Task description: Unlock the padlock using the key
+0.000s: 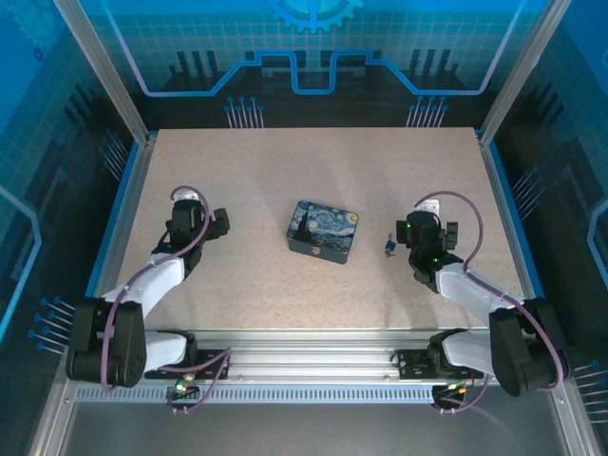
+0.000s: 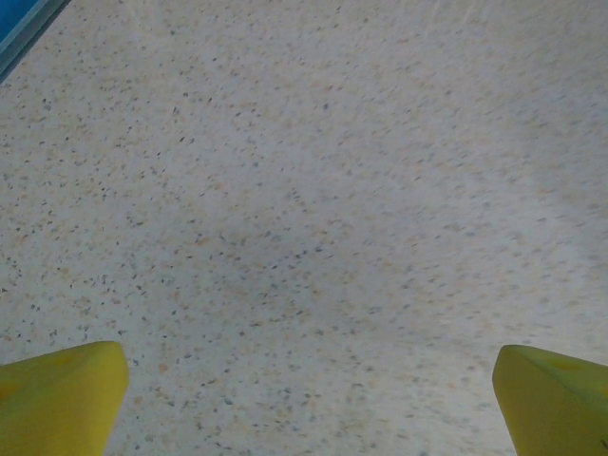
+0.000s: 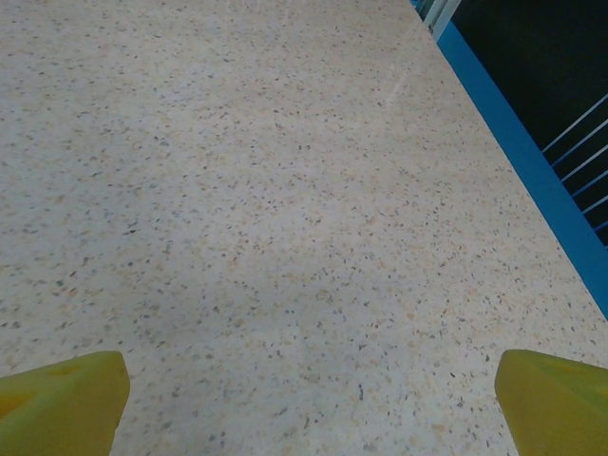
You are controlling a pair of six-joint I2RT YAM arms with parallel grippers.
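No text, label, brand name or number can be read in any view. The dark blue tin [image 1: 323,231] on the counter [image 1: 285,171] carries a swirly night-sky painting print; no lettering can be made out on it at this size. The back wall panel [image 1: 190,47] bears a blue gear emblem [image 1: 313,11], cut off by the top edge, together with circuit-line graphics, and no words can be read there.

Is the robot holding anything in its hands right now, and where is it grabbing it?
Nothing is held. The left gripper and the right gripper are both wide open, with bare table in each gap.
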